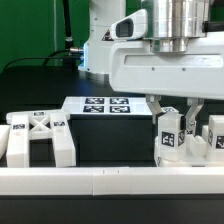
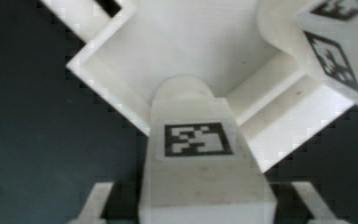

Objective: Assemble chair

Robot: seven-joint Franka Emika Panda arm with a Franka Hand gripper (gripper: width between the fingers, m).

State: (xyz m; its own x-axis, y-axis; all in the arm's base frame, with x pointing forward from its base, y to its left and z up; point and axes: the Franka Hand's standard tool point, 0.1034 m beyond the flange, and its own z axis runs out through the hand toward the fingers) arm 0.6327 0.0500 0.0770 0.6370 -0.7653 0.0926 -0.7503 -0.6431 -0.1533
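we see one wide lane: bare table (image 1: 112, 140) between the ribbed panel (image 1: 40, 135) and the leg (image 1: 170, 142) clamped in the gripper (image 1: 172, 122). behind it lies the marker board (image 1: 72, 106), flat, so nothing blocks a pass over it. the rail (image 1: 100, 182) walls the near edge across the whole exterior view. on the exterior view's right it's tight: a block (image 1: 213, 135) stands just beside the leg, with a slim gap only. the arm (image 1: 170, 60) overhangs that half from above. in the wrist view an angled part (image 2: 176, 60) sits close under the leg's tip and a tagged piece (image 2: 336, 50) crowds one side; we see dark table on the other side.
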